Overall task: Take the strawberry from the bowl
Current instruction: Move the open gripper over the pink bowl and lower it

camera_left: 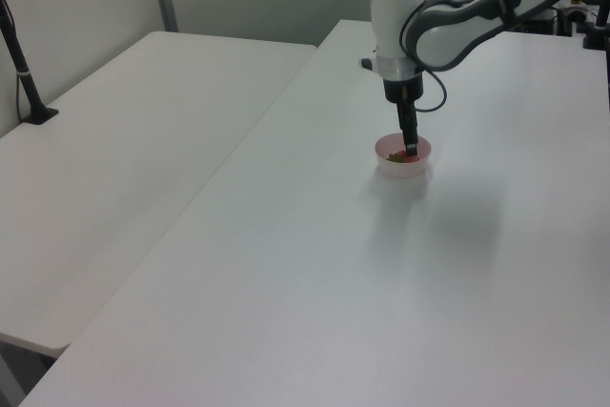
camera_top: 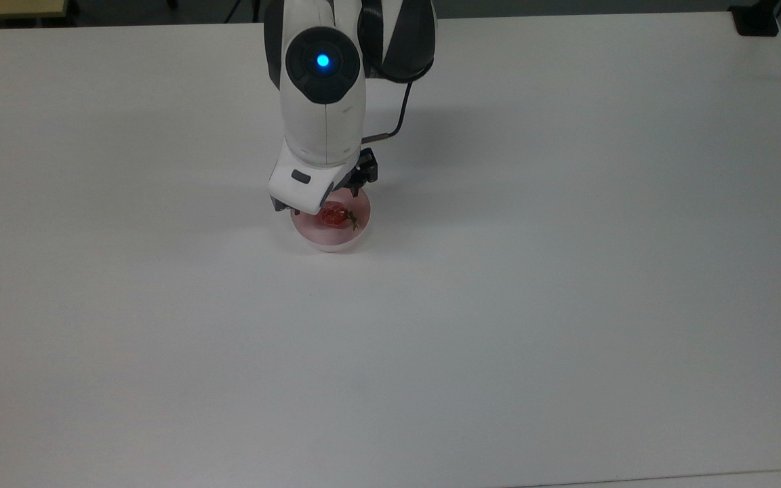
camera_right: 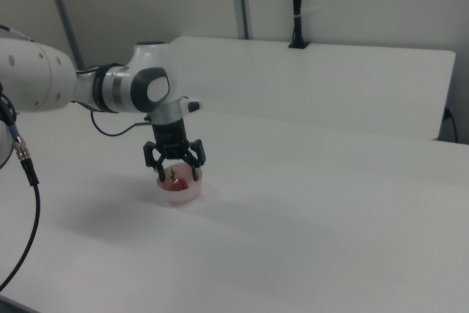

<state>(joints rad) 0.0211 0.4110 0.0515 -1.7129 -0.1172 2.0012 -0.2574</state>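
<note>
The gripper (camera_right: 176, 174) hangs straight down over the bowl (camera_right: 178, 191), its fingers spread wide; in the right view one fingertip stands at each side of the bowl's rim, about level with it, and nothing is pinched between them; the strawberry (camera_right: 176, 180) lies inside the bowl, between and just below the fingertips, and whether they touch the rim cannot be told.

In the top view the arm (camera_top: 323, 102) reaches down from the top edge and covers the far part of the bowl (camera_top: 336, 237); the strawberry (camera_top: 331, 216) shows red beside the gripper's white housing, its green cap towards the top view's right; a round blue light glows on the arm's dark joint cover; a black cable loops off the wrist on the top view's right.

In the left view the gripper (camera_left: 411, 148) looks like one thin dark bar dipping into the bowl (camera_left: 404, 166); the bowl sits on the white table (camera_left: 315, 274), well apart from every edge; a second white table (camera_left: 124, 140) adjoins it on the left view's left, with a black post clamped to its far edge.

No brand, label or writing can be read on the arm, the bowl or the tables.
</note>
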